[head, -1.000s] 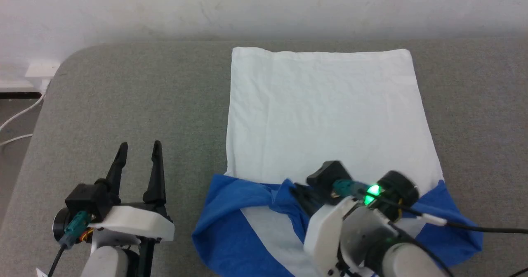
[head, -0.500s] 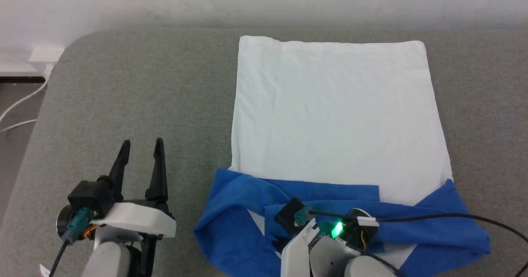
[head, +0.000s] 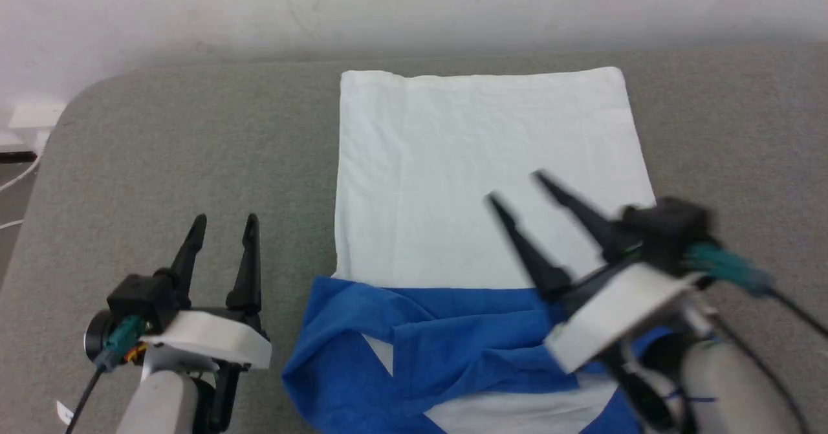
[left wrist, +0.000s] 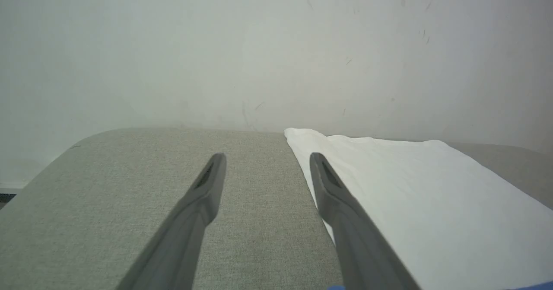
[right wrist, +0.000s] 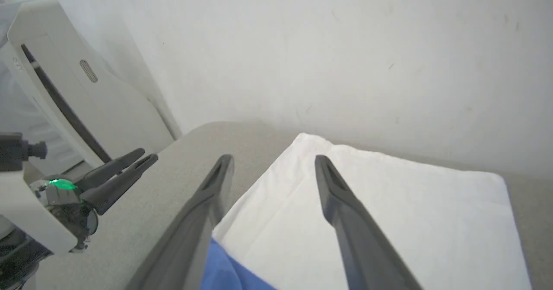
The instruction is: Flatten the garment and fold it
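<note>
The garment (head: 479, 182) was laid on the grey surface (head: 194, 136), long axis away from the robot, blue sleeves (head: 453, 337) bunched at the near end; the right gripper (head: 514, 187) was held spread and empty over its right half, the left gripper (head: 226, 217) spread and empty just beside its left edge, and the bunching was shown plainly in the head view, barely in the wrist views.

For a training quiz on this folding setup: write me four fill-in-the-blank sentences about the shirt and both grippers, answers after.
The garment lies on a ____ padded surface. Its sleeves, bunched at the near end, are ____. The right gripper hangs above the garment, jaws ____. The left gripper hovers off the garment's ____ side.
Missing words: grey; blue; open; left.
</note>
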`<state>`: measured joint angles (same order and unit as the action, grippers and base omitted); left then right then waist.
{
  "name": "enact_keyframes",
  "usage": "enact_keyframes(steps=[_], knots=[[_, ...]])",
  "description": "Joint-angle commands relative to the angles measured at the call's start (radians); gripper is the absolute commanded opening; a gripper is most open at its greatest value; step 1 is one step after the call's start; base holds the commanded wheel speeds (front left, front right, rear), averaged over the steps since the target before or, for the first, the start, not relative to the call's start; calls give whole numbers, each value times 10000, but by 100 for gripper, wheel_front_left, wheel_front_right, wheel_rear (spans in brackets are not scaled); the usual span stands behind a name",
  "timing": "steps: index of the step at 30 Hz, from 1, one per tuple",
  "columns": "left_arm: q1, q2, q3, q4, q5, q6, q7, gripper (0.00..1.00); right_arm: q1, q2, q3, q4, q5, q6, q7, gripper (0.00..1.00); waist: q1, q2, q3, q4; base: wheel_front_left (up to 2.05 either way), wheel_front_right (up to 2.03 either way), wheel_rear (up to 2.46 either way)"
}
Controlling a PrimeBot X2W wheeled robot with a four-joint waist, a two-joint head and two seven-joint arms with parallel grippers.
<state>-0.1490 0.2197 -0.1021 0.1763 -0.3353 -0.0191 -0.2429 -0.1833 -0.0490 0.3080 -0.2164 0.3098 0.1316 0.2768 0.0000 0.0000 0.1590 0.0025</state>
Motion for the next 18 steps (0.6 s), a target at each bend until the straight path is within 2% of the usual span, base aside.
enact_keyframes(steps=[1, 5, 9, 13, 18], knots=[[-331, 124, -41, -14, 40, -108, 38, 100, 185, -14, -468, -238, -25, -9, -350, 100, 0, 0, 73, -180, 0, 0, 0], [-1048, 425, -232, -62, 116, -394, 318, 100, 453, -14, -2116, -594, -372, -9, -1345, 100, 0, 0, 445, -470, 0, 0, 0], [-2292, 783, -519, -116, 63, -705, 1149, 100, 673, -13, -3209, -406, -589, -9, -1615, 100, 0, 0, 1042, -726, 0, 0, 0], [-3985, 1338, -1026, 131, -260, -1001, 2569, 100, 715, -13, -3667, -276, -614, -9, -1668, 100, 0, 0, 1863, -1053, 0, 0, 0], [-6165, 1928, -1335, 778, -912, -1090, 4281, 100, 487, -13, -3581, -44, -317, -9, -1793, 100, 0, 0, 2950, -1590, 0, 0, 0]])
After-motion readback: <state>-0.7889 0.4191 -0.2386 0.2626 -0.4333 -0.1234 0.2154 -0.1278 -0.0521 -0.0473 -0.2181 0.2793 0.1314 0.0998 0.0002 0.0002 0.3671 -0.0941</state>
